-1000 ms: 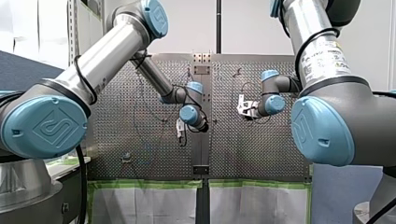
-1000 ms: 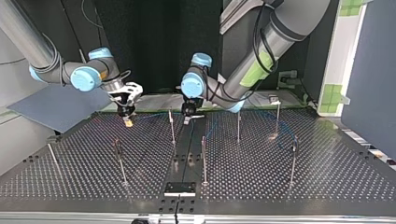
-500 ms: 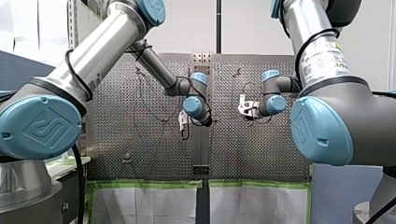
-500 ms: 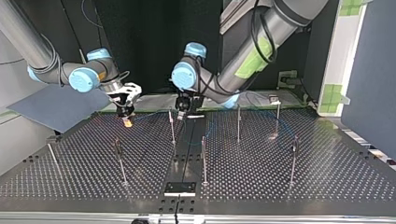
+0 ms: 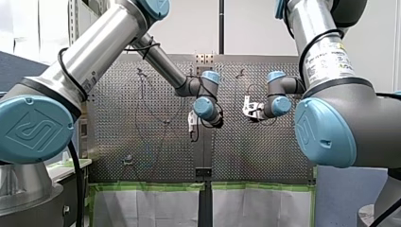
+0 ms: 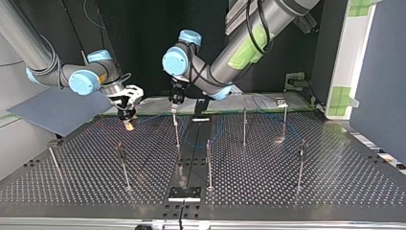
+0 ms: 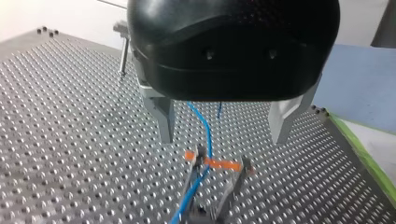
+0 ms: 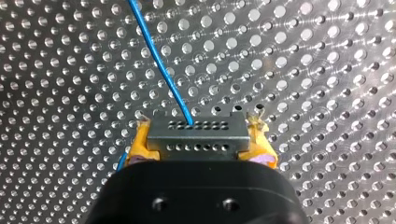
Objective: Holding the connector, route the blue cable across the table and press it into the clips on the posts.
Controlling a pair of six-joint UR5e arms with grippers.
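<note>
Surface [image 6: 287, 191], top view: the blue cable [image 7: 206, 130] shows faintly among the posts [image 6: 209, 160] at the right; it also shows faintly near the post left of centre. Judged part-routed, with more clips to fill.

Right gripper [image 6: 128, 122]: jaws clamped on the connector [image 8: 198, 140], a yellow pad on either side, low over the surface.

Left gripper [image 7: 223, 138]: jaws apart, above a post's clip [image 7: 217, 164]. The cable runs between them, touching neither, down to the clip. Cannot tell if it is seated.
</note>
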